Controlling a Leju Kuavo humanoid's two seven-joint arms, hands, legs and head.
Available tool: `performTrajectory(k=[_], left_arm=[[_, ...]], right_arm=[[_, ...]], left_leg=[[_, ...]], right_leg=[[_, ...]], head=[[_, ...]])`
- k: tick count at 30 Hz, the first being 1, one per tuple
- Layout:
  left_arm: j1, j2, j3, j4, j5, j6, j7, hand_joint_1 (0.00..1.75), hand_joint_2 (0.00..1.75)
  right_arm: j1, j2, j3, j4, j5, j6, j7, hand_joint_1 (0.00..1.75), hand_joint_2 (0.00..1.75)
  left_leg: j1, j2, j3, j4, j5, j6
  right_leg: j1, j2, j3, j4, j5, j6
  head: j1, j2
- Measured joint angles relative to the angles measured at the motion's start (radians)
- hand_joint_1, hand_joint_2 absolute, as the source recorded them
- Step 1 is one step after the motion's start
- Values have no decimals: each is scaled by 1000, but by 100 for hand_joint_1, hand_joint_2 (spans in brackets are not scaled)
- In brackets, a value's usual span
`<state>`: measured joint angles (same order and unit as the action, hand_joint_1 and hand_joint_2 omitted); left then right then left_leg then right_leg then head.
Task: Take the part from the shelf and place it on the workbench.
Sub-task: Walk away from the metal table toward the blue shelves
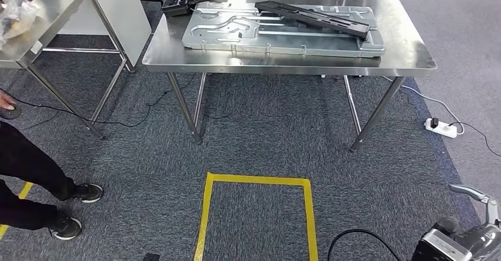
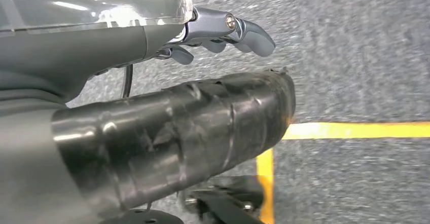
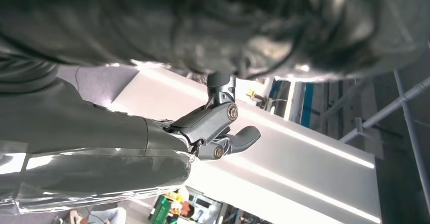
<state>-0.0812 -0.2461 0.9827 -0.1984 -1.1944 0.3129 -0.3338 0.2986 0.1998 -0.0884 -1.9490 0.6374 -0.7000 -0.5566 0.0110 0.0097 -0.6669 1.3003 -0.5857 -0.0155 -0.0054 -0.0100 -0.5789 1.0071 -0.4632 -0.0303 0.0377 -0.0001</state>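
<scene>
- The long black part [image 1: 316,18] lies slanted on top of a pressed metal tray [image 1: 283,33], which sits on the steel tabletop [image 1: 407,60] straight ahead (so the part looks already delivered to the workbench).
- The left hand [image 2: 223,31] hangs low over the grey carpet [image 1: 260,131], its fingers [image 2: 253,34] held open with nothing in them.
- The right hand [image 3: 223,127] is raised and grips nothing; its fingers [image 3: 243,135] are spread open, bare.
- A square of yellow tape [image 1: 255,214] marks the carpet in front of the tabletop, and the left wrist view catches a corner of it.
- A person [image 1: 35,178] in dark trousers stands at the left, beside a second steel table [image 1: 53,13].
- My read: the placing is done or nearly so. To finish well, both arms should stay low and away from the tabletop edge (a bump could knock the part off the tray), and the robot should keep to the taped square.
- A power strip [image 1: 442,127] and its cable trail near the right table leg; worth avoiding underfoot.
</scene>
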Motion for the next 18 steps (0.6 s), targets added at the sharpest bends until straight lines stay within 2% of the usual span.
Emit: performTrajectory(k=[1, 2, 3, 4, 5, 6, 7, 8, 9, 10, 11, 12, 13, 14, 15, 16, 17, 18], left_arm=[[0, 0, 0, 0, 0, 0, 0, 0, 0], [-1, 0, 0, 0, 0, 0, 0, 0, 0], [-2, 1, 0, 0, 0, 0, 0, 0, 0], [-4, 2, 0, 0, 0, 0, 0, 0, 0], [-6, 3, 0, 0, 0, 0, -1, 0, 0], [-7, 3, 0, 0, 0, 0, -1, 0, 0], [-7, 3, 0, 0, 0, 0, -2, 0, 0], [-7, 2, 1, 0, 0, 0, -2, 0, 0], [-6, 2, 1, 0, 0, 0, -2, 0, 0], [-5, 2, 1, 0, 0, 0, -1, 0, 0], [-5, 1, 2, 0, 0, 0, -1, 0, 0], [-5, 1, 2, 0, 0, 0, -1, 0, 0], [-5, 1, 3, 0, 0, 0, -1, 0, 0], [-5, 1, 3, 0, 0, 0, -2, 0, 0], [-5, 1, 4, 0, 0, -1, -2, 0, 0], [-5, 1, 5, 0, 0, -1, -2, 0, 0], [-5, 1, 5, 0, 0, -1, -2, 0, 0], [-6, 0, 6, 0, 0, -1, -2, 0, 0]], right_arm=[[0, 0, 0, 0, 0, 0, 0, 0, 0], [0, 0, 0, 0, 0, 0, 0, 0, 0], [0, 0, 0, 0, -1, 0, -1, 0, 0], [0, 0, 0, 0, -2, 0, -2, 0, 0], [0, 1, 0, 0, -3, 0, -3, 0, 0], [0, 1, 0, 0, -4, 0, -4, 0, 0], [0, 1, 0, 0, -5, 0, -5, 0, 0], [0, 1, 0, 0, -6, 0, -6, 0, 0], [1, 1, 0, 0, -6, 0, -7, 0, 0], [1, 1, 0, 0, -7, 0, -7, 0, 0], [2, 1, 0, 0, -8, 0, -8, 0, 0], [2, 1, 0, 0, -10, 0, -9, 0, 0], [2, 1, 0, 0, -11, 0, -9, 0, 0], [2, 1, 0, 0, -12, 0, -10, 0, 0], [2, 1, 0, 0, -13, 0, -10, 0, 0], [2, 1, 0, 0, -14, 0, -10, 0, 0], [1, 1, 0, 0, -15, 0, -11, 0, 0], [1, 1, 0, 0, -15, 0, -11, 0, 0]], left_leg=[[-1, 0, 34, -20, 33, 5], [-3, -1, 83, -75, 57, 13], [-7, -1, 143, -151, 63, 23], [-12, -1, 197, -230, 52, 31], [-16, -2, 235, -291, 35, 37], [-19, -2, 253, -328, 23, 41], [-20, -2, 254, -346, 25, 45], [-18, 1, 246, -350, 36, 51], [-16, 3, 236, -354, 49, 57], [-13, 6, 223, -357, 65, 64], [-12, 9, 207, -356, 78, 69], [-12, 9, 189, -353, 90, 72], [-11, 10, 170, -349, 103, 73], [-11, 11, 150, -343, 114, 72], [-11, 12, 129, -334, 125, 70], [-10, 12, 107, -324, 133, 67], [-9, 12, 87, -312, 141, 63], [-9, 12, 69, -300, 146, 59]], right_leg=[[3, 0, -18, 4, 12, 1], [4, 0, -33, 8, 22, 2], [6, 0, -45, 13, 31, 4], [7, -1, -52, 16, 40, 8], [6, -3, -57, 17, 49, 13], [6, -5, -60, 16, 58, 19], [5, -6, -63, 13, 69, 25], [3, -5, -67, 14, 69, 31], [3, -2, -73, 22, 53, 36], [2, 2, -82, 48, 14, 41], [-1, 5, -93, 94, -41, 46], [-2, 5, -104, 154, -95, 50], [-5, 6, -113, 218, -134, 54], [-7, 6, -115, 267, -141, 58], [-10, 6, -104, 292, -122, 61], [-13, 6, -78, 283, -89, 63], [-16, 6, -34, 240, -60, 64], [-18, 6, 19, 176, -53, 65]], head=[[0, 0], [0, 0], [0, 0], [0, 0], [0, 0], [0, 0], [1, 0], [1, 0], [1, 0], [1, 0], [1, 0], [1, 0], [1, 0], [1, 0], [1, 0], [1, 0], [0, 0], [0, 0]])
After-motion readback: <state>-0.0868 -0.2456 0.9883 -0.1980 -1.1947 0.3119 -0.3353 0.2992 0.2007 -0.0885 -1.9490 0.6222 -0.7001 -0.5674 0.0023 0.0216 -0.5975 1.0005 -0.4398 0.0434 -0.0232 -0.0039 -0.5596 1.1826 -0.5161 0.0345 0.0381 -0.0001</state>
